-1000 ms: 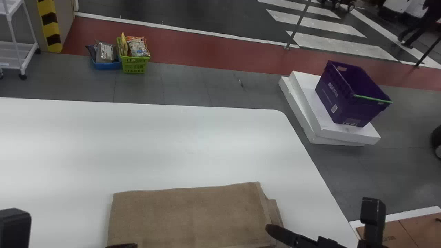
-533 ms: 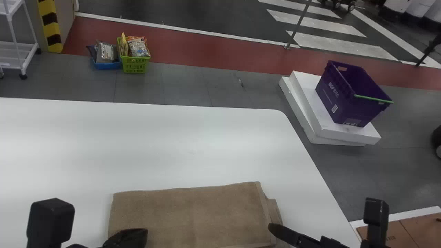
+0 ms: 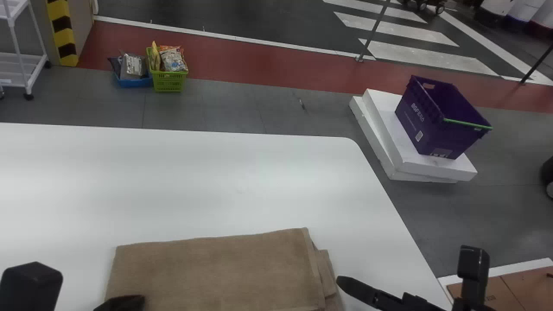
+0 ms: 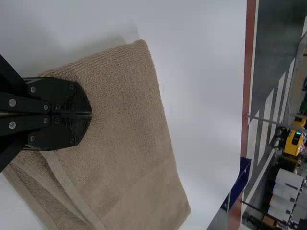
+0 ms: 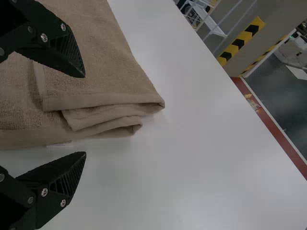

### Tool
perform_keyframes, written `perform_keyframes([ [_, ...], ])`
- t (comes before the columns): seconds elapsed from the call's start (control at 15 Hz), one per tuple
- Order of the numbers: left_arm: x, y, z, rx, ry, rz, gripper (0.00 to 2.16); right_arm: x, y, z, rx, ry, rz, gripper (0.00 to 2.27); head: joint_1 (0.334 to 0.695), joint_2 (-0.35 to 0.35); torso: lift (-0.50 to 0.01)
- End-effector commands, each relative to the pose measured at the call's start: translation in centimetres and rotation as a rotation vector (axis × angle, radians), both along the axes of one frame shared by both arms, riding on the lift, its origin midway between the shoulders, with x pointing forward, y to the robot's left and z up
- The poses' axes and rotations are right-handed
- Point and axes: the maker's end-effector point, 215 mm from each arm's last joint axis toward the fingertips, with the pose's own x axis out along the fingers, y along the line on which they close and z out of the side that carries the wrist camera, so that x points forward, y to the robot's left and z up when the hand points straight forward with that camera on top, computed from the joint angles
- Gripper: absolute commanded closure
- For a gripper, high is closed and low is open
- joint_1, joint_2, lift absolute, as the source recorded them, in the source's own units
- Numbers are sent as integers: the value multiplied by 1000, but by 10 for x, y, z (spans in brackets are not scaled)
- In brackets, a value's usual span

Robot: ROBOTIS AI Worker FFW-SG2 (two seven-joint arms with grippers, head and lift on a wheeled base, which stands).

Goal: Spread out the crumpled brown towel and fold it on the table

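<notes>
The brown towel (image 3: 211, 270) lies flat and folded in layers near the table's front, its stacked edges showing on the right. Over its left part is my left gripper (image 3: 123, 303). In the left wrist view that gripper (image 4: 91, 114) is shut, its tips against the towel (image 4: 127, 110); whether cloth is pinched between them I cannot tell. My right gripper (image 3: 367, 293) is at the towel's right edge. The right wrist view has this gripper (image 5: 85, 115) open, one finger over the towel (image 5: 100, 62) and the other over bare table, with the layered edge between them.
The white table (image 3: 207, 181) extends beyond the towel, its right edge slanting past the right gripper. On the floor behind are a purple crate (image 3: 436, 121) on white slabs and a green basket (image 3: 169, 81). A cardboard box (image 3: 518, 289) stands at the lower right.
The left gripper first came in over the towel from the left, then shifted back left; the towel slid left with it. The right gripper has hardly moved, and the towel's edge now lies left of its tip.
</notes>
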Motion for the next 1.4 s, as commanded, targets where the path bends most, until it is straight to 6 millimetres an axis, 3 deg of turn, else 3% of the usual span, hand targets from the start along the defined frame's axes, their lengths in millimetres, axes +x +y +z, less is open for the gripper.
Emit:
perform_keyframes([
  [0.0, -2, 24, -5, 29, 7, 26, 2138, 3, 7, 4, -3, -7, 12, 299, 695, -350, -127],
  [0.27, -1, 70, -6, 61, 13, 67, 2138, 3, 20, 14, -6, -9, 41, 296, 695, -350, -127],
  [0.4, 1, 86, -3, 55, 13, 84, 2138, 2, 30, 20, -10, -4, 62, 296, 695, -304, -127],
  [0.53, -2, 86, 13, 3, 0, 78, 2135, 9, 45, 29, -35, -23, 90, 296, 695, -267, -127],
  [0.67, -3, 78, 38, -54, -28, 66, 2135, 37, 56, 52, -37, -100, 111, 299, 695, -225, -127],
  [0.8, -6, 66, 49, -83, -34, 48, 2135, 61, 64, 64, -29, -146, 128, 299, 695, -202, -127],
  [0.93, -9, 55, 54, -107, -30, 27, 2135, 76, 72, 59, -18, -139, 137, 299, 695, -197, -127],
  [1.07, -14, 48, 54, -131, -4, 5, 2135, 84, 68, 49, -21, -112, 123, 299, 695, -199, -127],
  [1.33, -11, 52, 53, -119, 6, 5, 2135, 94, 88, 29, 64, -11, 156, 323, 695, -203, -127],
])
